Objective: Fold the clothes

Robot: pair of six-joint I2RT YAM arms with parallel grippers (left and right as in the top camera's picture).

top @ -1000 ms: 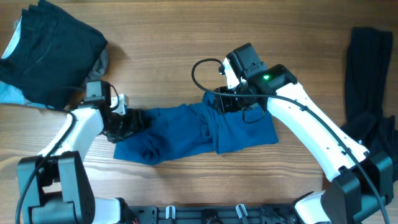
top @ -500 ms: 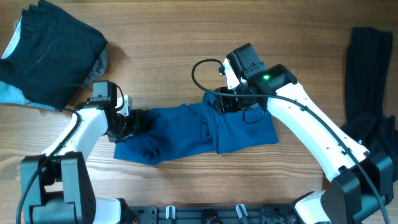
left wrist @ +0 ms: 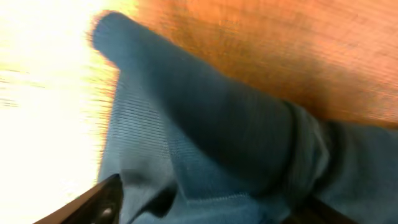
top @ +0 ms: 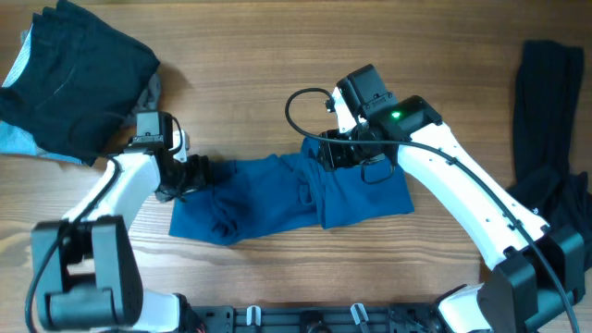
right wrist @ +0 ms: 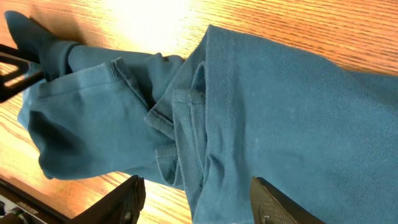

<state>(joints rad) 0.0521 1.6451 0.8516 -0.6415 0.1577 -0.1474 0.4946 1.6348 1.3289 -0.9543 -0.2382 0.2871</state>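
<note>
Wrinkly deep-blue cloth top (top: 277,199) lies under both grippers. Right gripper (right wrist: 199,200): fingers spread above its mid folds; seam detail shows only in r. wrist cam. Left gripper (top: 191,174): fingers wide, sleeve end bunched btw them; blurry, grip maybe, can't tell.

My wooden desk (top: 240,55) carries a crumpled blue top (top: 277,199) mid-desk, a dark pile (top: 79,65) far left and black cloth (top: 546,111) on the right.
</note>
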